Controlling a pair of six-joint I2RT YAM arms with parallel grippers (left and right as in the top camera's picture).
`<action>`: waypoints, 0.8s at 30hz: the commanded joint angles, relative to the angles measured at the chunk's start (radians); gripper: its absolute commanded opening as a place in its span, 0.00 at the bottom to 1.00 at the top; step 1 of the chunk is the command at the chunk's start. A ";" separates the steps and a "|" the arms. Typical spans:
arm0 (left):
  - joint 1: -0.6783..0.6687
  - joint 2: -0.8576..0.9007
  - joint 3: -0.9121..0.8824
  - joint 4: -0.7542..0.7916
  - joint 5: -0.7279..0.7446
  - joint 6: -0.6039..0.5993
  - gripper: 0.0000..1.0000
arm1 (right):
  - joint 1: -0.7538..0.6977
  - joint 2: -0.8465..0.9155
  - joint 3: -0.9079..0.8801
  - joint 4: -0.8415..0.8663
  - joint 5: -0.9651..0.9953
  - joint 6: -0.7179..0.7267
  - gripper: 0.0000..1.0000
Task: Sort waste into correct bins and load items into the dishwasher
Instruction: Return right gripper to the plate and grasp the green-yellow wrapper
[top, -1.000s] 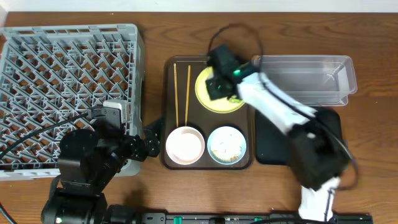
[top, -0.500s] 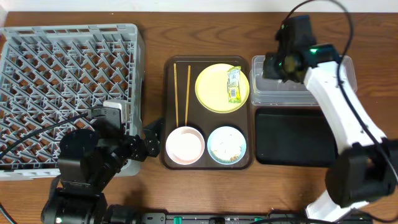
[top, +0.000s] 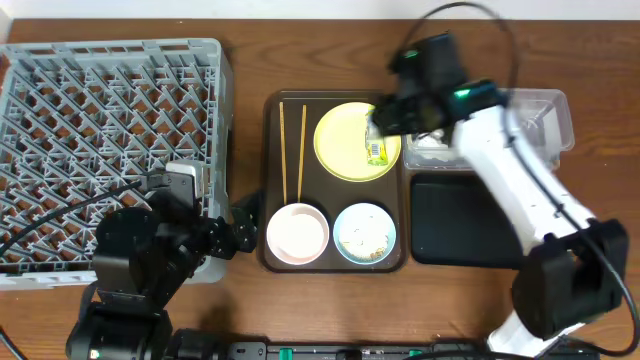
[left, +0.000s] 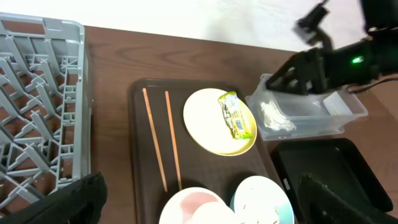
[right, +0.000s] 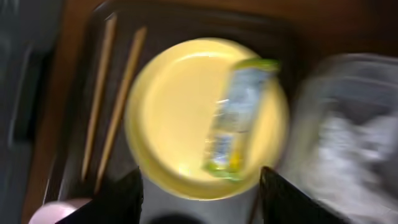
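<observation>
Fingers (right: 118, 202) spread wide with nothing between them, the right gripper (right: 199, 208) hangs over the yellow plate (top: 340, 150), just above the green-yellow wrapper (top: 377, 147) lying at the plate's right edge. Chopsticks (top: 292, 150) lie left of the plate on the brown serving tray (top: 272, 110), with the pinkish bowl (top: 297, 232) and the crumb-filled blue bowl (top: 364, 232) nearer. White tissue (top: 430, 145) sits in the clear tub (top: 545, 115); the black tray (top: 450, 225) lies beside it. The left gripper (top: 244, 226), also open, rests by the dish rack (top: 110, 110).
</observation>
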 joint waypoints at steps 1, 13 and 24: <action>0.003 -0.005 0.026 -0.001 0.013 -0.013 0.98 | 0.130 0.061 0.011 0.012 0.218 -0.024 0.68; 0.003 -0.005 0.026 -0.001 0.013 -0.013 0.98 | 0.176 0.317 0.011 0.152 0.551 0.122 0.66; 0.003 -0.005 0.026 -0.001 0.013 -0.013 0.98 | 0.143 0.289 0.018 0.132 0.296 0.088 0.01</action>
